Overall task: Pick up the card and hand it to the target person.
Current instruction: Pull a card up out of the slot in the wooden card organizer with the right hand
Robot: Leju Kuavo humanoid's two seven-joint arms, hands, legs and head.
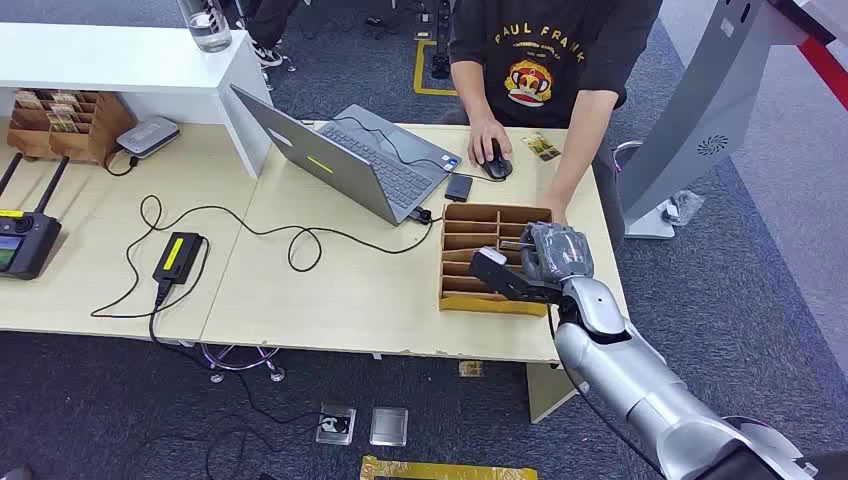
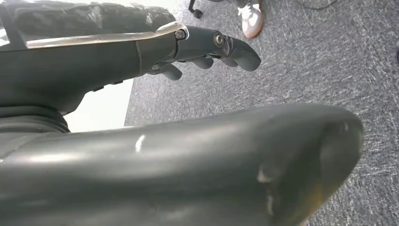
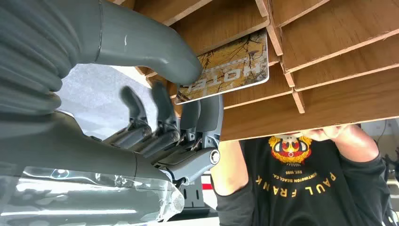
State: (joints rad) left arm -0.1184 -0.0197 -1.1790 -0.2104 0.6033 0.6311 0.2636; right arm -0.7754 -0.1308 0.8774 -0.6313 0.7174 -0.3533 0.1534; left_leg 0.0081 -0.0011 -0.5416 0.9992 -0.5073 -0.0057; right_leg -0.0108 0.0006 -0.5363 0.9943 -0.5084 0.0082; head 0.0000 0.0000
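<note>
A card with a yellow leaf pattern and the word HOTEL sticks partly out of a slot in the wooden slotted box. My right hand pinches its edge, with the thumb on one face and the fingers behind it. In the head view my right hand hovers over the box's right half. The person in a black printed shirt sits across the table with one hand on a mouse. My left hand hangs over the carpet, fingers apart and holding nothing.
An open laptop stands left of the box, with cables and a power brick trailing across the table. A second card lies near the person's arm. A white shelf and a remote controller sit at the left.
</note>
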